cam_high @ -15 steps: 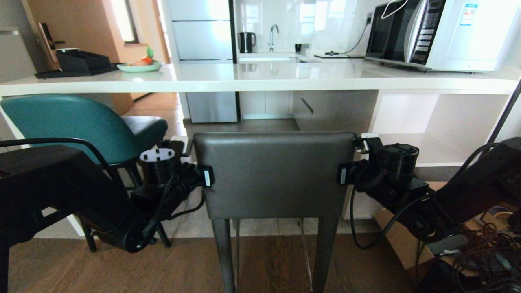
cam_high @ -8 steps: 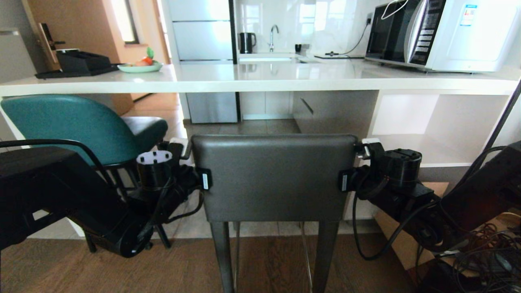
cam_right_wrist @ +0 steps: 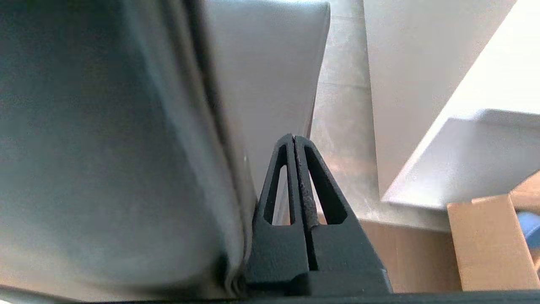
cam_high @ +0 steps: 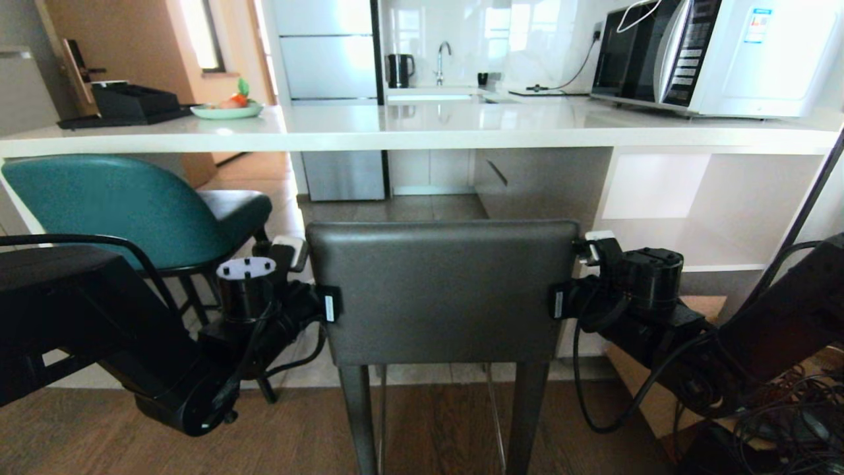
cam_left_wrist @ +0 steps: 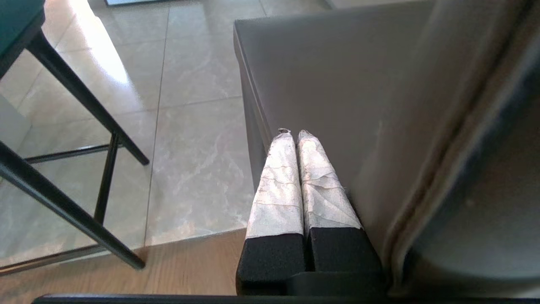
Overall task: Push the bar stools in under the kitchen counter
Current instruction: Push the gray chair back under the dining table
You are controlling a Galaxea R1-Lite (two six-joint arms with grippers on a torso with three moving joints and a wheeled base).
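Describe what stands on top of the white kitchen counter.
On the kitchen counter stand a microwave, a black tray and a plate of fruit. Whatever lies behind the microwave is hidden.

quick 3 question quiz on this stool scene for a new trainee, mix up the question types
1. True or false: both grippers are shut, each beside one side of the grey stool's backrest.
2. Which stool sits on the robot's left? A) the teal stool B) a wooden one C) a red one
3. Fill in: on the kitchen counter, at the robot's right, stands a white ____.

Key
1. True: the left gripper and the right gripper have their fingers together, flanking the backrest.
2. A
3. microwave
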